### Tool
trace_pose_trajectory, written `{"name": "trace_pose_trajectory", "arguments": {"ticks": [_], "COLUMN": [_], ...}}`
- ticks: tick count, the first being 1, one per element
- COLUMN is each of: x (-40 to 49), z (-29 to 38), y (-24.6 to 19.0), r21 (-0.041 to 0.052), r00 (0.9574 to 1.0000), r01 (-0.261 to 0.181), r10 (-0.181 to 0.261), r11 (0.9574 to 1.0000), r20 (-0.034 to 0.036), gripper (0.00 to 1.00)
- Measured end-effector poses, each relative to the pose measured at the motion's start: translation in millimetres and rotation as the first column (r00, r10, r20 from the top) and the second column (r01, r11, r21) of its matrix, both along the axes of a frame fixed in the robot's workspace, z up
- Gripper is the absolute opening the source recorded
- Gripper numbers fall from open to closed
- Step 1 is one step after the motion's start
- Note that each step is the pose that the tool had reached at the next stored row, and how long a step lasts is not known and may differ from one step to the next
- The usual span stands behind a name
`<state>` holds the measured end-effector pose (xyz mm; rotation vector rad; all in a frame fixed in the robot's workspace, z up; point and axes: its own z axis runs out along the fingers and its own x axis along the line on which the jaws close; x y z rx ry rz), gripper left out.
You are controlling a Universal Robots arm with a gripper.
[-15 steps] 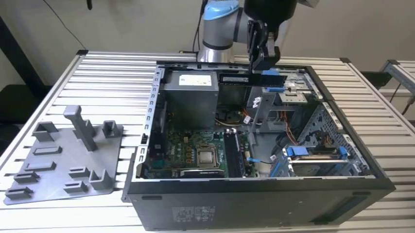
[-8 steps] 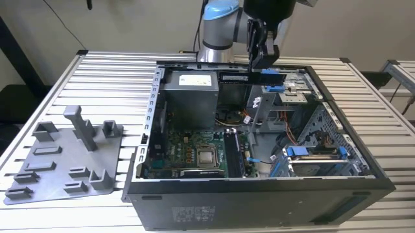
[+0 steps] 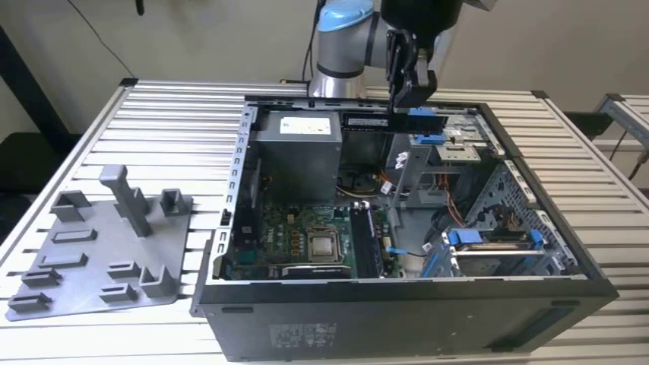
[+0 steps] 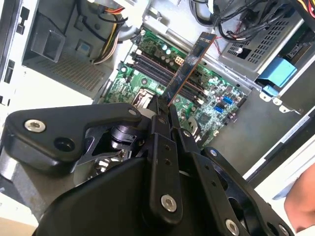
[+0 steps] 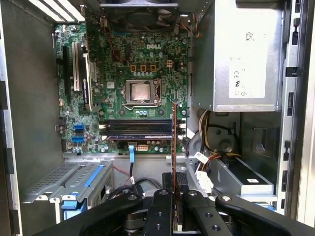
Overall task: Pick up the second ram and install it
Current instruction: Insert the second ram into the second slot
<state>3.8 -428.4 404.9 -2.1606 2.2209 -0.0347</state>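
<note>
Second ram (image 3: 390, 122) sat clenched in the claw (image 3: 416, 105), high over the memory slots (image 5: 138, 129), seemingly crosswise. Best turned parallel, notch matched, then lowered level.

The worktop (image 3: 152, 114) is ribbed pale metal, the computer case (image 3: 406, 327) matt dark metal, the fixture tray (image 3: 91, 258) matt grey plastic, the second ram (image 4: 189, 69) glossy dark board.
</note>
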Motion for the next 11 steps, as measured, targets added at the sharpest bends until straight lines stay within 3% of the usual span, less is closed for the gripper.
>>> {"name": "trace_pose_trajectory", "arguments": {"ticks": [11], "x": [0.0], "z": [0.0], "y": [0.0], "r21": [0.0000], "r00": [1.0000], "r01": [0.001], "r10": [-0.001], "r11": [1.0000], "r20": [0.0000], "gripper": [0.14]}}
